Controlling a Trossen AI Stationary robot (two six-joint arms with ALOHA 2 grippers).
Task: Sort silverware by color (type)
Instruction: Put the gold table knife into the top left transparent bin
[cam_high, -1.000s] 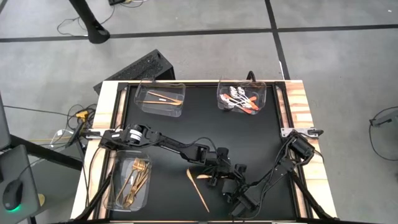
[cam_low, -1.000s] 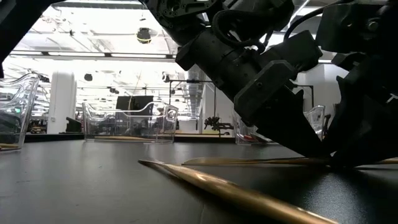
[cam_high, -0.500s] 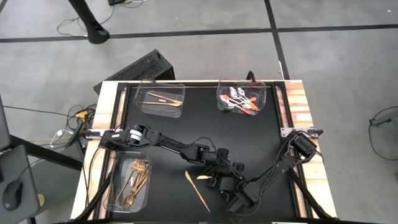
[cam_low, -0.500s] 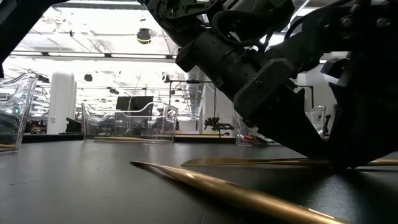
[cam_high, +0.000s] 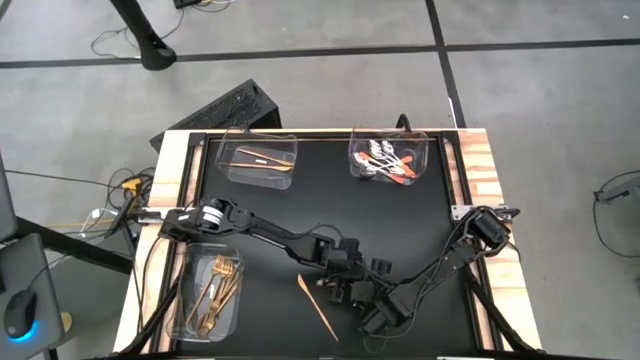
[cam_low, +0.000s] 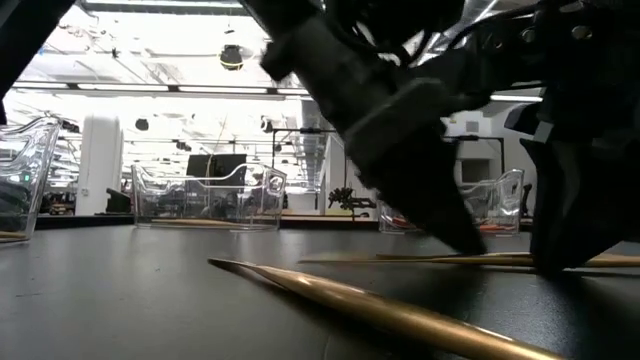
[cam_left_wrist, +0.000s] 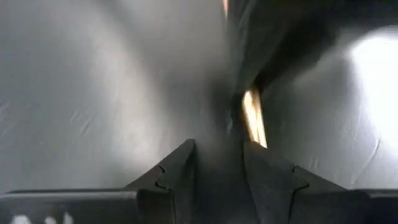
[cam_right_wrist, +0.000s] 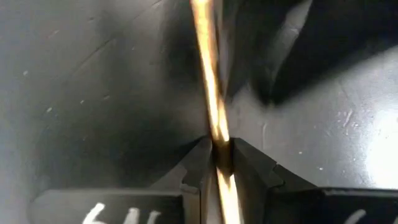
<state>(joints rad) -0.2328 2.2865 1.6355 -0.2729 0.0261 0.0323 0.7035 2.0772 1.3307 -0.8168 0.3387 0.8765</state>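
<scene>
The bench (cam_high: 430, 230) carries a black mat framed by light wood edges and stands on a grey tiled floor (cam_high: 540, 110) crossed by dark seams, with loose cables lying beside it. In the low view the room behind is a bright hall with white columns and ceiling lights.

Three clear trays sit on the mat. The far left tray (cam_high: 259, 158) holds gold knives, the far right tray (cam_high: 389, 160) holds spoons with orange-red handles, and the near left tray (cam_high: 208, 290) holds gold forks.

Two gold knives lie loose on the mat near its near edge. One knife (cam_high: 316, 305) lies free, angled across the mat. The second knife (cam_right_wrist: 210, 93) lies beside it, under both arms.

The right claw (cam_right_wrist: 219, 163) is clamped on this second knife, fingers pressed to either side of its shaft. The left claw (cam_left_wrist: 217, 165) is low over the mat just beside it, fingers apart and empty, with a gold shaft visible just ahead of them.
</scene>
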